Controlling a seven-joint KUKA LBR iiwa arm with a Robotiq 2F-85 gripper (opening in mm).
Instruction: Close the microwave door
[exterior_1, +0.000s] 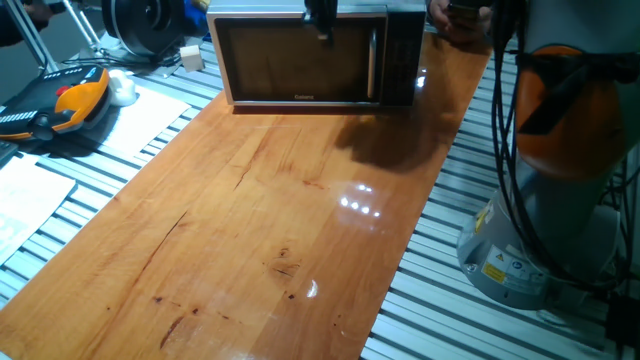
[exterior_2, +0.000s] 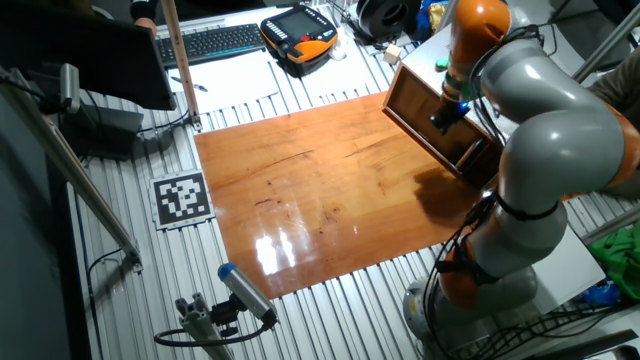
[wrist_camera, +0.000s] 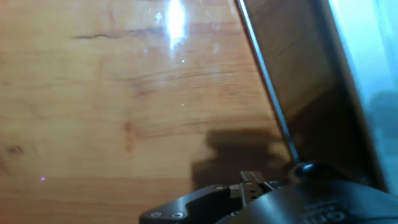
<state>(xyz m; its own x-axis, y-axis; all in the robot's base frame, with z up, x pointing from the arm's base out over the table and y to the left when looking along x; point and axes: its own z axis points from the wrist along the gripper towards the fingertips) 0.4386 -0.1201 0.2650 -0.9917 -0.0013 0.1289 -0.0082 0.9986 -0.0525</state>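
Note:
The microwave stands at the far end of the wooden tabletop. The microwave door reflects the wood, has a vertical silver handle, and looks flush or nearly flush with the front. My gripper hangs right in front of the door's upper part. In the other fixed view my gripper is against the door. The hand view shows the door with its silver edge on the right, and only the gripper body at the bottom. The fingers do not show clearly.
An orange-black teach pendant and a cable spool lie left of the microwave. A keyboard and a printed marker sit beside the tabletop. The arm's base with cables stands at the table's right side.

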